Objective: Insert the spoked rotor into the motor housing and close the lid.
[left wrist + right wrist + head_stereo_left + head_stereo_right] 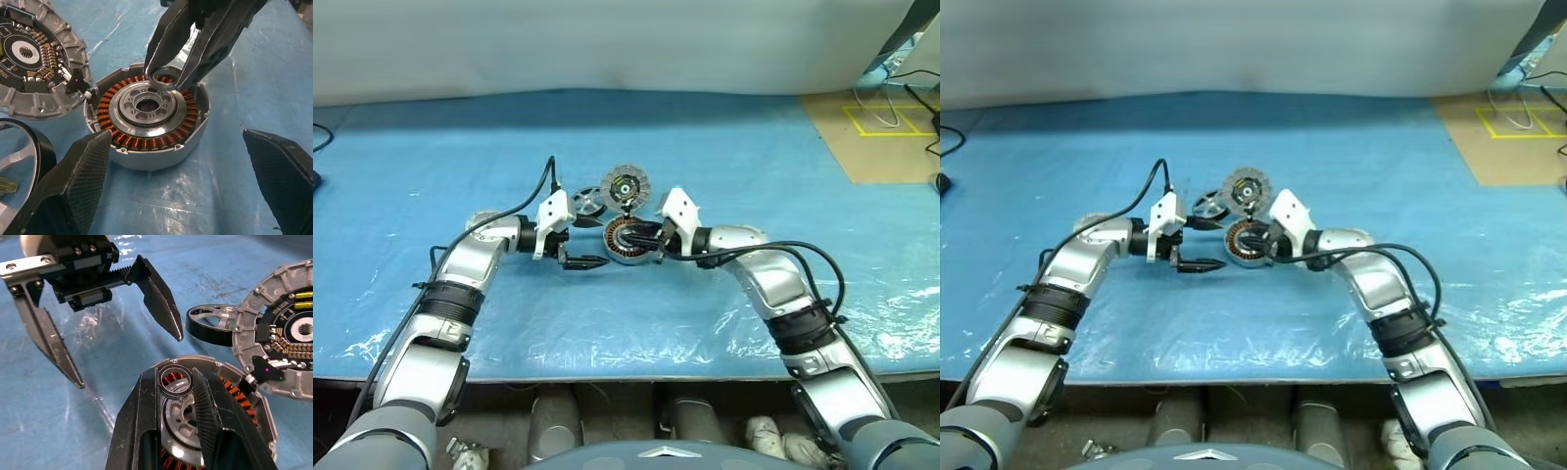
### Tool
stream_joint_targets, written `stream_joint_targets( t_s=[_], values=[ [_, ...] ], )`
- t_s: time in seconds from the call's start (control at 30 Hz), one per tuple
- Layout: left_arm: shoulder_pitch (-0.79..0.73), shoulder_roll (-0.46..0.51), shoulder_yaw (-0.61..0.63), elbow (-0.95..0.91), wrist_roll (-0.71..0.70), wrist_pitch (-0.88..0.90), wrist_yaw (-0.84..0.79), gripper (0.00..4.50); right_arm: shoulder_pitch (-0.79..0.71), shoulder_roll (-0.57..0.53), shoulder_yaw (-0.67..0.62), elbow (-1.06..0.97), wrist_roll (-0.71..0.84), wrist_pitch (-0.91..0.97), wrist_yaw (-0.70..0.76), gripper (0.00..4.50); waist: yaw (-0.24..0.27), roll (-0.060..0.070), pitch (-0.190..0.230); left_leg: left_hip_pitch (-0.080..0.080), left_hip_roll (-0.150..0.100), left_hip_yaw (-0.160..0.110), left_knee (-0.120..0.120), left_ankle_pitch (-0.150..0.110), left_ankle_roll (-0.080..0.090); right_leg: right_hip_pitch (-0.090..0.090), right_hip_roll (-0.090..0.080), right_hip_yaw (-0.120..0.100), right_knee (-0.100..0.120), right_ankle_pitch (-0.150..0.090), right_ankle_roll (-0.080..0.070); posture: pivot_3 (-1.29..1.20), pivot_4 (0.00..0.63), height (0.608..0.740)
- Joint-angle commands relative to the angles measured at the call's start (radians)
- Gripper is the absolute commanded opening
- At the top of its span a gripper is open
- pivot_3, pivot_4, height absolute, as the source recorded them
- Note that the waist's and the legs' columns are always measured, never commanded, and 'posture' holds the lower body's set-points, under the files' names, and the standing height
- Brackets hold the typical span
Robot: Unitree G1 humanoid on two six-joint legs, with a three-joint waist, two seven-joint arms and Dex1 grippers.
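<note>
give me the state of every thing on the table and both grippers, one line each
motor housing: open, lid off, windings exposed, no rotor inside
lid: off, propped behind the housing, inner face showing
spoked rotor: on the sheet, outside the housing
small ring: pinched between the right gripper's fingers, above the housing
right gripper: shut on the small ring
left gripper: open, holding nothing, beside the housing

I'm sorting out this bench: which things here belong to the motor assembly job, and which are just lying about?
Job:
motor housing, open, copper windings showing
spoked rotor, on the sheet beside the housing
lid, propped behind the housing
small ring, pinched by the right gripper above the housing
left gripper, open

Lying about:
cardboard sheet with yellow tape
cables
</note>
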Motion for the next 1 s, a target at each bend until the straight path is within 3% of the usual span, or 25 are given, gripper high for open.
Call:
stream_joint_targets(
  t_s=[0.03,1.0],
  values=[
    [0.025,0.002,0.008,-0.033,0.001,-0.029,0.018,4.5,-0.023,0.013,0.0,0.054,-0.028,-0.079,0.01,0.57,0.001,0.0,0.0,0.0,0.0,0.0,0.0,0.0,0.0,0.0,0.0,0.0,0.0,0.001,0.001,0.0,0.15,0.74],
    [0.021,-0.015,0.003,-0.037,0.005,-0.036,0.037,4.5,-0.007,0.027,-0.049,0.126,-0.041,-0.091,-0.015,0.57,0.0,0.0,0.0,0.0,0.001,0.0,0.004,0.0,0.0,0.0,0.0,0.0,0.005,-0.001,-0.001,0.0,0.15,0.74]
  ],
)
